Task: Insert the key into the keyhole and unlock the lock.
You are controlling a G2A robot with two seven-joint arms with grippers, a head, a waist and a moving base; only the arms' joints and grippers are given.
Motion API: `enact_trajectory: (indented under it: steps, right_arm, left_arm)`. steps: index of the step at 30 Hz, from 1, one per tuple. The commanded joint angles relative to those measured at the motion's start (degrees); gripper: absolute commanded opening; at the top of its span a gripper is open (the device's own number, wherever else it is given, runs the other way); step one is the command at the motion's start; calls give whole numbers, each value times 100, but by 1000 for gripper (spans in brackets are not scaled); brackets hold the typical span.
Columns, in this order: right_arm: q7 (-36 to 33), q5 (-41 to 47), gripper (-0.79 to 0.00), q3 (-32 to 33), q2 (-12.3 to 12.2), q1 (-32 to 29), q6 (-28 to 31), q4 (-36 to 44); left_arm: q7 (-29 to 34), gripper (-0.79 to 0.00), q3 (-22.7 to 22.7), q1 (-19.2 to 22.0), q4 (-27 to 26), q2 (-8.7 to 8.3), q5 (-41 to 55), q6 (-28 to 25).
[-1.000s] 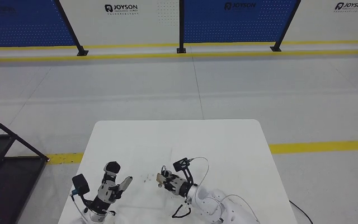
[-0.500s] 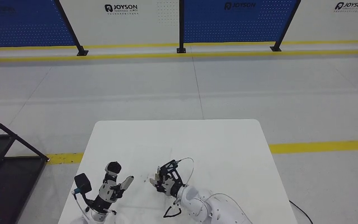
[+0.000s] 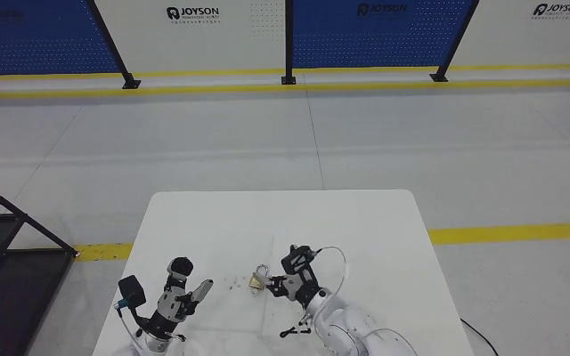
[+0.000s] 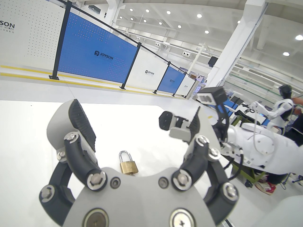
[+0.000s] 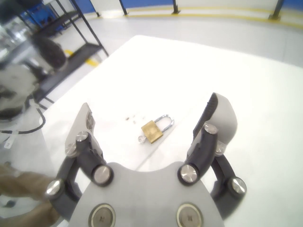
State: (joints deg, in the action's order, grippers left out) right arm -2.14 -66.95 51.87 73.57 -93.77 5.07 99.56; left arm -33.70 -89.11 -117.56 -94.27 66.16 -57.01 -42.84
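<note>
A small brass padlock (image 5: 152, 131) with a silver shackle lies flat on the white table (image 5: 213, 67). A small silver key (image 5: 141, 139) sticks out at its base. My right gripper (image 5: 149, 101) is open just short of the lock, with nothing between its fingers. In the top view the padlock (image 3: 258, 279) lies between the right gripper (image 3: 279, 283) and the left gripper (image 3: 191, 278). My left gripper (image 4: 137, 124) is open and empty, a short way from the padlock (image 4: 128, 164). The right gripper (image 4: 174, 125) is beyond the lock there.
A few tiny dark specks (image 5: 133, 118) lie on the table beside the lock. A black metal rack (image 3: 27, 245) stands off the table's left side. The far half of the table (image 3: 285, 222) is bare white surface.
My right gripper was over the padlock and has drawn back to the right, leaving the lock lying on the table. The left arm has stayed put.
</note>
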Motion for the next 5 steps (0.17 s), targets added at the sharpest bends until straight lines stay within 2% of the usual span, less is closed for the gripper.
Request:
enact_trajectory:
  steps: [1, 3, 5]
  right_arm:
    - [172, -178, 0, 364, -113, -383, 196, 446]
    - [515, -301, 0, 731, -214, -760, 384, 890]
    - [653, -312, 0, 827, -238, -882, 437, 1003]
  left_arm:
    - [0, 0, 0, 0, 0, 0, 0, 0]
    - [0, 0, 0, 0, 0, 0, 0, 0]
    - [0, 0, 0, 0, 0, 0, 0, 0]
